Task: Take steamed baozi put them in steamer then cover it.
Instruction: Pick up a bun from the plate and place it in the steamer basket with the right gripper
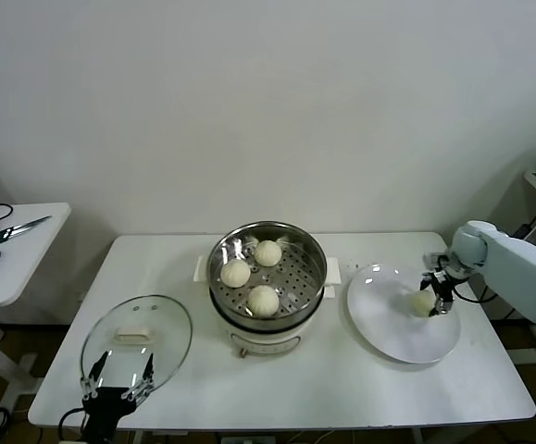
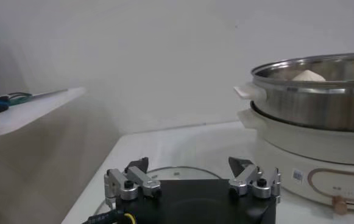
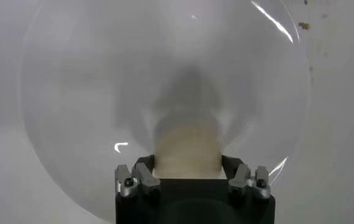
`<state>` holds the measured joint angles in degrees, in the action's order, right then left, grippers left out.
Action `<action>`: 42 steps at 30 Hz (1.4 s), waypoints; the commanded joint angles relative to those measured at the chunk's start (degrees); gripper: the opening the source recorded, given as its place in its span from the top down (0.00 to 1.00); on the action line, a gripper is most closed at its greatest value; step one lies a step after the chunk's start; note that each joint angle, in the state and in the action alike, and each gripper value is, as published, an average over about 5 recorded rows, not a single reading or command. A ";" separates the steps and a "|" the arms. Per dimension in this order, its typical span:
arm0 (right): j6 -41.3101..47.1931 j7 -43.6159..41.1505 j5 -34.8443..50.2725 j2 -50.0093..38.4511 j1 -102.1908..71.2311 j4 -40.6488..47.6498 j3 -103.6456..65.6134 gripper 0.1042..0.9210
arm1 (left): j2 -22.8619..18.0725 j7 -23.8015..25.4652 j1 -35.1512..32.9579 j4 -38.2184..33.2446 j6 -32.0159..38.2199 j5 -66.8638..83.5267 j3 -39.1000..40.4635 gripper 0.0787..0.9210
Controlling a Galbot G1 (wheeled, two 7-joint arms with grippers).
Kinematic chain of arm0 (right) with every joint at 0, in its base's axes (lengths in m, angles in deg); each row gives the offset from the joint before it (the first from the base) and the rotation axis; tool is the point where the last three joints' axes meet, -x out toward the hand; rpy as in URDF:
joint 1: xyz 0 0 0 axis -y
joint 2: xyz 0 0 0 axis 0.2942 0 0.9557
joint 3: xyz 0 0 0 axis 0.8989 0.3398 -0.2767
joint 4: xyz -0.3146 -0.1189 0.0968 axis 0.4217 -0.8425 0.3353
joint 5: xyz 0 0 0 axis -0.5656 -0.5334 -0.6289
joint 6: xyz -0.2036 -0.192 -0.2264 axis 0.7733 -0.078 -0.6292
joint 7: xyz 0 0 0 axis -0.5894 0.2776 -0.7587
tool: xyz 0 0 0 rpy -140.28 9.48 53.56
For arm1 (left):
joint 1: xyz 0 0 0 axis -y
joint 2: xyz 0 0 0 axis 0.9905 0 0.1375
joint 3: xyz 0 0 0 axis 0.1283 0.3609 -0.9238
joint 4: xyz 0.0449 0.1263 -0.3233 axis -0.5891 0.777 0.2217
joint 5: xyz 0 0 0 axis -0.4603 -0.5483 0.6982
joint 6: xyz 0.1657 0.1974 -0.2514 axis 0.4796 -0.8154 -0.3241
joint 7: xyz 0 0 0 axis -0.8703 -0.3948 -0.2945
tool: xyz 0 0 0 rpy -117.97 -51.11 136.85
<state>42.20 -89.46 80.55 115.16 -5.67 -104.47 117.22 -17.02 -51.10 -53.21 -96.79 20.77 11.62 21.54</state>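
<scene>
Right tool (image 1: 434, 294) down over the flat white plate (image 1: 388, 324), fingers (image 3: 141, 176) closed against both sides of the fourth steamed baozi (image 1: 422, 302) — bun sitting on the plate's right half, wedged between the pads in the right wrist view (image 3: 187, 149). Plate resting on the white surface (image 1: 323, 388), just right of the steamer (image 1: 268, 319) and not touching it. Steamer at mid-surface: shiny steel pot with a perforated tray on a cream-white base, uncovered, three baozi already on the tray — one toward the back (image 1: 268, 252), one at the left (image 1: 235, 273), one at the front (image 1: 263, 300). Clear glass cover (image 1: 136, 340) with metal rim and cream knob lying flat on the surface near the front left corner, beside the steamer, apart from it. Left tool (image 1: 118, 381) hovering at the cover's near edge, fingers (image 2: 133, 182) spread wide, holding nothing; from the left wrist view, the cover's rim (image 2: 177, 173) just ahead of it and the steamer (image 2: 311, 122) off to one side. Small white side table (image 1: 8, 254) to the far left, scissors (image 1: 13, 228) on it.
</scene>
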 commanded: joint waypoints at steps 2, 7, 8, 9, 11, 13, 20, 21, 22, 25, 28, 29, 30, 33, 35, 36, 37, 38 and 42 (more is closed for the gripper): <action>1.09 -0.28 5.07 -1.00 7.92 -4.16 6.40 0.26 | -0.06 0.01 0.00 -0.03 -0.06 -0.02 0.05 0.12; 3.60 -0.76 18.64 -0.88 28.90 -12.43 25.26 0.26 | 0.02 -0.01 -0.02 -0.03 -0.07 -0.04 -0.06 0.12; 4.28 -1.02 22.24 -0.27 33.97 -14.60 29.05 0.26 | 0.04 -0.01 0.00 -0.02 -0.09 -0.06 -0.06 0.12; 4.91 -1.25 25.66 0.43 38.49 -16.69 32.45 0.26 | 0.07 0.00 0.02 -0.02 -0.11 -0.08 -0.04 0.12; 6.20 -1.78 30.91 2.05 45.45 -20.54 36.98 0.26 | 0.12 0.02 0.09 -0.03 -0.18 -0.18 0.00 0.12; 7.31 -1.88 34.97 3.74 50.37 -23.79 39.37 0.26 | 0.17 0.05 0.16 -0.07 -0.23 -0.26 0.02 0.12; 13.53 1.69 44.85 10.32 55.17 -35.91 35.99 0.26 | 0.33 0.08 0.49 -0.19 -0.29 -0.28 0.26 0.12; 14.15 2.46 45.43 11.58 54.56 -36.68 35.31 0.26 | 0.32 0.08 0.55 -0.21 -0.29 -0.28 0.36 0.12; 14.67 3.17 45.69 12.94 53.73 -37.11 34.72 0.26 | 0.32 0.08 0.61 -0.23 -0.30 -0.28 0.49 0.12; 15.78 5.21 45.80 16.76 50.54 -37.54 33.76 0.26 | 0.37 0.14 0.69 -0.26 -0.31 -0.38 0.90 0.12; 16.52 6.68 45.00 19.41 46.99 -37.13 33.17 0.25 | 0.45 0.19 0.76 -0.31 -0.28 -0.45 1.10 0.12; 16.70 7.08 44.46 20.13 45.81 -36.76 33.07 0.25 | 0.48 0.19 0.77 -0.32 -0.26 -0.44 1.10 0.12; 16.83 7.40 43.67 20.80 44.59 -36.20 33.01 0.25 | 0.52 0.18 0.75 -0.34 -0.25 -0.40 1.07 0.12; 17.02 8.12 40.91 22.42 41.29 -34.10 32.95 0.25 | 0.72 0.17 0.58 -0.47 -0.23 -0.29 0.91 0.12; 17.12 8.49 38.85 23.16 39.20 -32.56 32.77 0.26 | 0.88 0.17 0.47 -0.61 -0.25 -0.24 0.77 0.12; 17.15 8.67 37.80 23.47 38.22 -31.79 32.68 0.26 | 0.93 0.18 0.43 -0.70 -0.26 -0.23 0.69 0.12; 17.18 8.83 36.79 23.79 37.16 -30.95 32.61 0.26 | 0.96 0.19 0.41 -0.79 -0.27 -0.26 0.61 0.12; 17.18 8.94 35.99 24.02 36.36 -30.25 32.58 0.26 | 0.97 0.20 0.39 -0.90 -0.29 -0.29 0.53 0.12; 17.33 9.38 34.25 24.36 33.76 -28.36 32.51 0.26 | 0.89 0.24 0.38 -1.21 -0.38 -0.43 0.43 0.12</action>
<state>58.23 -81.87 117.57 135.46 33.45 -134.83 149.13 -16.19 -50.86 -52.75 -97.83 20.43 11.08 21.99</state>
